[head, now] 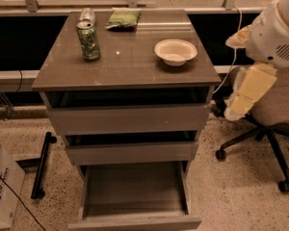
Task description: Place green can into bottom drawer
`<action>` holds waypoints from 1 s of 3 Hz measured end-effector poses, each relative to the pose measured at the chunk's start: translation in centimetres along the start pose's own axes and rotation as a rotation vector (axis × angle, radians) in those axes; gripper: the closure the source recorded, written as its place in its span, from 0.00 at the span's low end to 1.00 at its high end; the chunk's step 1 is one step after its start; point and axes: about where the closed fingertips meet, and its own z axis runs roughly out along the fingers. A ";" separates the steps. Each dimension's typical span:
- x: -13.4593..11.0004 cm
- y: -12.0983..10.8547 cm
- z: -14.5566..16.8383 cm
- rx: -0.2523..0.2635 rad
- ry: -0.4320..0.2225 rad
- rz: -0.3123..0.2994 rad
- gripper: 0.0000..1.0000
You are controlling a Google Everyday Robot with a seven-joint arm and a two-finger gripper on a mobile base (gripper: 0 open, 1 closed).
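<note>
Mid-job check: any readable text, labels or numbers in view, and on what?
None can be read.
Print on green can: too blurred.
Print on green snack bag: too blurred.
Lettering on cardboard box, lower left: illegible.
No markings seen on tool, hanging right of cabinet.

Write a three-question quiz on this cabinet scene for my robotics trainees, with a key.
1. True or false: the slim green printed can already lies inside the deep grey-brown bottom drawer.
2. Multiple choice: on the cabinet top, the round white paper bowl stands (A) right of the can, (B) left of it, (C) behind it.
3. Short answer: where is the cream gripper?
Key: 1 false: it stands on the top; the drawer is open. 2 A. 3 Beside the cabinet's right side, near the office chair, away from the can.
</note>
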 end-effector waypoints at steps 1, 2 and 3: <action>-2.4 -1.4 2.5 -0.039 -0.115 -0.001 0.00; -5.7 -2.6 4.8 -0.071 -0.206 -0.042 0.00; -9.6 -4.4 7.1 -0.093 -0.298 -0.094 0.00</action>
